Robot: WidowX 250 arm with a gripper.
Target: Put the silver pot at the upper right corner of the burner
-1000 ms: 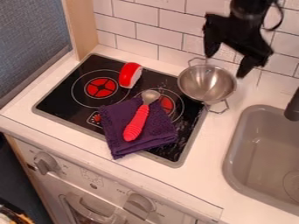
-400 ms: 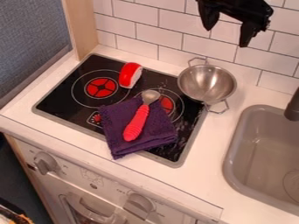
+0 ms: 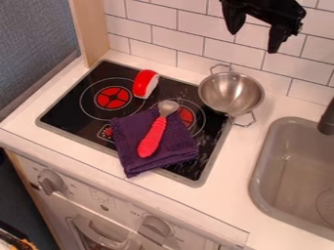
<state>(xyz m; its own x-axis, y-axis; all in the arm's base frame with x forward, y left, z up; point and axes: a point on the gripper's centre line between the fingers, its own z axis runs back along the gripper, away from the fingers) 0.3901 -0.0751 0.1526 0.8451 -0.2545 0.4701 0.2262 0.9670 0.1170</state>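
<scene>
The black gripper (image 3: 253, 41) is hanging at the top right of the frame, in front of the white tiled wall (image 3: 153, 36). Its two fingers are pointing downward and standing apart, and nothing is sitting between them. The silver pot (image 3: 229, 93) is resting open side up, right of the frame's centre and toward the top, lower in the frame than the gripper and apart from it. It is straddling the upper right corner of the black burner plate (image 3: 72, 102), its left part lying over the plate and its right part reaching over the white counter (image 3: 228, 195). One wire handle is sticking out at its top, the other at its lower right.

Near the middle of the frame, a folded purple cloth (image 3: 130, 141) is lying across the lower part of the plate and hanging a little over its front edge. A spoon with a red ribbed handle (image 3: 153, 136) is lying on the cloth, its metal bowl pointing up and slightly right, toward a red ring. A red and white toy piece (image 3: 145, 84) is resting on the plate's upper edge, left of the pot. At the right edge, a grey sink (image 3: 260, 180) is sitting below a dark faucet (image 3: 327, 119). Two grey knobs are lining the front panel along the bottom left.
</scene>
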